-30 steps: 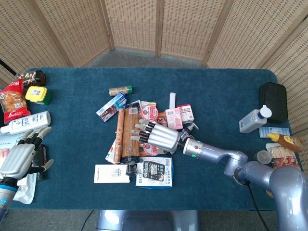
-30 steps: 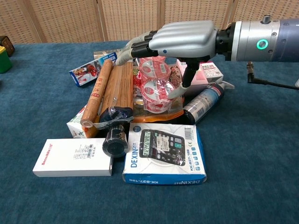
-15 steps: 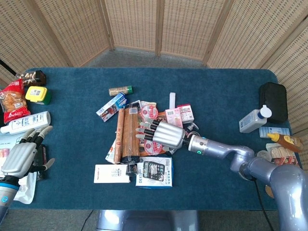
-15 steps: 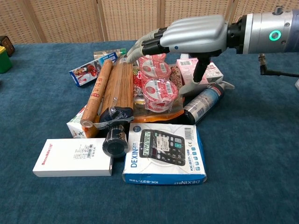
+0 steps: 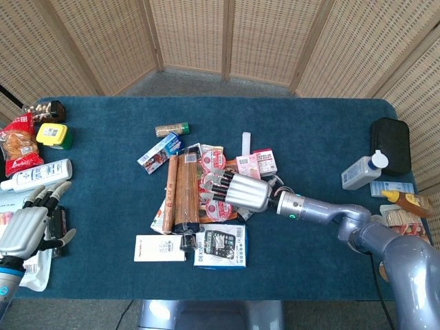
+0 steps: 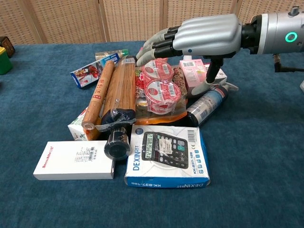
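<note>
We see our right hand (image 6: 202, 37) hovering palm-down over three red-lidded cups (image 6: 159, 80) in a clear packet, fingers (image 6: 154, 45) apart and lightly curled, holding nothing. Beyond the fingertips lie one bamboo mat (image 6: 118, 90) and one brown roll (image 6: 99, 95); under the thumb sit one pink box (image 6: 197, 71) and one spray can (image 6: 209, 104). Nearer us, one calculator box (image 6: 166, 156) and one white box (image 6: 73, 160) border open blue cloth (image 6: 256, 166). Our left hand (image 5: 27, 227) hovers spread at the table's near edge.
</note>
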You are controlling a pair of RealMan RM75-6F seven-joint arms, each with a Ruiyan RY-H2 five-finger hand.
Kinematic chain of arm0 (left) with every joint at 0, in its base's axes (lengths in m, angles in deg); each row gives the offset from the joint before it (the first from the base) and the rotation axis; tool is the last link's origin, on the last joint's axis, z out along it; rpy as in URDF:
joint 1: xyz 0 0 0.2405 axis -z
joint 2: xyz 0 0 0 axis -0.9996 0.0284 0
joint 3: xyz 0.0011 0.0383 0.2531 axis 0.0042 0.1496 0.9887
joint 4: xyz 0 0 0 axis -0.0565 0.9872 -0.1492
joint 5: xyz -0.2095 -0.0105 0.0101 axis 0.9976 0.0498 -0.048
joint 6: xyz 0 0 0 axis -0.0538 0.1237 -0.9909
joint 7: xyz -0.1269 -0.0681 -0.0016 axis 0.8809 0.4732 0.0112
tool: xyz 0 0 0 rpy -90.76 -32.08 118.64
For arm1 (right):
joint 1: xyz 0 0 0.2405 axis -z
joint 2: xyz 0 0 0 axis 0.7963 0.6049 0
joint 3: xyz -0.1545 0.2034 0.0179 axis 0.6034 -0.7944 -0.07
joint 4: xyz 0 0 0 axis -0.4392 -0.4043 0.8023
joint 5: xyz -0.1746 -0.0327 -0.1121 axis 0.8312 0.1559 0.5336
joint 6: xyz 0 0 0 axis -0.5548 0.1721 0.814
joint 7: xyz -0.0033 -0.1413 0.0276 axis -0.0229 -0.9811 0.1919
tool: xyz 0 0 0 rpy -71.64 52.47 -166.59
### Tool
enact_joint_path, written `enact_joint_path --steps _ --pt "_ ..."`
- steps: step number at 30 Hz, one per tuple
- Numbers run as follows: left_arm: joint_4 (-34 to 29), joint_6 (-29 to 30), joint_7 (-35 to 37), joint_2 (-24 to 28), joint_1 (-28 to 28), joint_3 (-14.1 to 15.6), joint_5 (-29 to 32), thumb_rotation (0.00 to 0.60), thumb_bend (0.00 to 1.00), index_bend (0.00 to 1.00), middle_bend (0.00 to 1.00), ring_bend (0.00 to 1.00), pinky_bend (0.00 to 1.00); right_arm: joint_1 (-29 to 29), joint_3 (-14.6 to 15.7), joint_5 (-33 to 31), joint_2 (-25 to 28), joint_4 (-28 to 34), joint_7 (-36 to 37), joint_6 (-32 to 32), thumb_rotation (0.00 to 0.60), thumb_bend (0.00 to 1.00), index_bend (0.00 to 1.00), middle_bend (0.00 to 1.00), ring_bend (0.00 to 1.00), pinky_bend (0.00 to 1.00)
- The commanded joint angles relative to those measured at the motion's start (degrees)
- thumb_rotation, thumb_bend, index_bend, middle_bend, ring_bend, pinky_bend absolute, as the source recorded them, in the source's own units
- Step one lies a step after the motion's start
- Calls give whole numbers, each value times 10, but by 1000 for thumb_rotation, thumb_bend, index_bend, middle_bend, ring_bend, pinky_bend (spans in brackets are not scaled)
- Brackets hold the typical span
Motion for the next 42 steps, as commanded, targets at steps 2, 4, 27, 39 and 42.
enact_joint_path --steps 2,4,27,39,42 --pt "0 3 1 -1 -4 3 -1 600 325 50 50 128 0 -11 10 13 -26 -36 16 -16 600 163 0 0 0 0" --pt "2 3 4 -2 -5 4 -1 600 323 50 50 128 0 -17 17 21 -36 -49 22 -20 600 164 0 0 0 0" --pt "16 8 22 -1 -16 6 -2 600 318 50 48 129 0 -56 55 10 -112 -157 108 8 600 163 24 115 11 1" --pt "26 -2 34 -7 -9 1 -5 600 308 49 47 128 0 -35 56 -20 -87 -141 121 -12 600 349 514 753 608 585" --pt "27 -6 34 -7 -7 0 -6 600 306 49 47 128 0 -29 51 -29 -66 -115 102 -22 600 348 542 787 648 602"
